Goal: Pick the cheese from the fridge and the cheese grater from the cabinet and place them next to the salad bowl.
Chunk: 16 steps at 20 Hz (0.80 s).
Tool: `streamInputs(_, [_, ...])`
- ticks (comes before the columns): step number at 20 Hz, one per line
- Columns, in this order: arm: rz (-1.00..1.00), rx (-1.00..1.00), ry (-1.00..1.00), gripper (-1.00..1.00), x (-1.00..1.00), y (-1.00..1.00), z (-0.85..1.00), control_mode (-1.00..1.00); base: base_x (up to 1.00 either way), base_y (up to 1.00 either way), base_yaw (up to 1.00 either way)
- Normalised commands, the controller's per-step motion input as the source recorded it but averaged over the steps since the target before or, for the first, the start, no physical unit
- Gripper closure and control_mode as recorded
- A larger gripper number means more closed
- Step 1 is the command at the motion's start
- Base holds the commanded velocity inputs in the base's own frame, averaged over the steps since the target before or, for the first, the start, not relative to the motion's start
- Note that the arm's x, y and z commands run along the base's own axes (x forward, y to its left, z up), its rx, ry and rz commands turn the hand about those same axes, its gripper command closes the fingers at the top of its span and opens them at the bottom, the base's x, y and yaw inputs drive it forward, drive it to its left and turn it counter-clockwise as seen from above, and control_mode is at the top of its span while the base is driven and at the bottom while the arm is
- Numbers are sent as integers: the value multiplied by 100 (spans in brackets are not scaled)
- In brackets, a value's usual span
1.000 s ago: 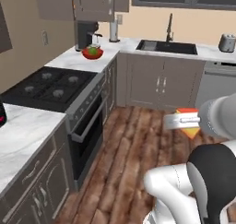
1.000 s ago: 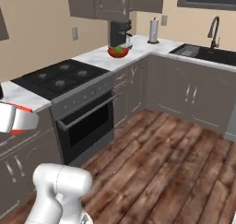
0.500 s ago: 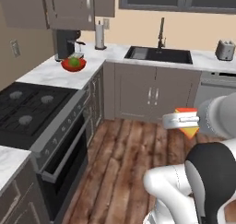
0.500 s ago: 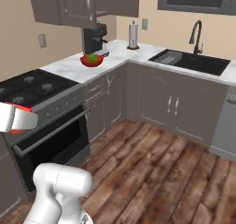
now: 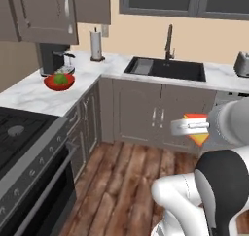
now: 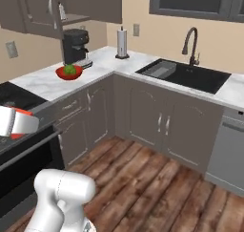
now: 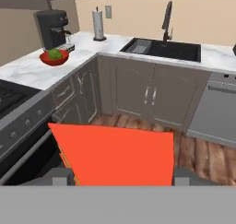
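The fingers (image 5: 194,128) are clamped on the cheese (image 5: 197,131), carried mid-air well short of the salad bowl (image 5: 59,81) on the surface (image 5: 39,96); looks light, firm and wedge-slick, best pinched across its flat faces.

This is a home kitchen, rendered rather than real. An L-shaped run of grey base cabinets (image 6: 147,121) carries a white marble table (image 5: 34,96) with a black sink (image 6: 188,76) and a tall curved faucet (image 6: 190,45) set under a window. A black stove (image 5: 19,133) with an oven sits at the left. On the table stand a coffee machine (image 6: 76,45), a paper towel roll (image 5: 96,44) and a red salad bowl (image 5: 59,81). The floor (image 6: 157,188) is wood plank, and the wall is beige.
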Motion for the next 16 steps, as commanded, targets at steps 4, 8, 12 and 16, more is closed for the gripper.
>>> streamInputs(4, [0, 0, 0, 100, 0, 0, 0, 100, 100, -91, 32])
streamInputs(8, [0, 0, 0, 100, 0, 0, 0, 100, 100, -91, 40])
streamInputs(12, [0, 0, 0, 100, 0, 0, 0, 100, 100, -94, 42])
streamInputs(16, [0, 0, 0, 100, 0, 0, 0, 100, 100, -99, 42])
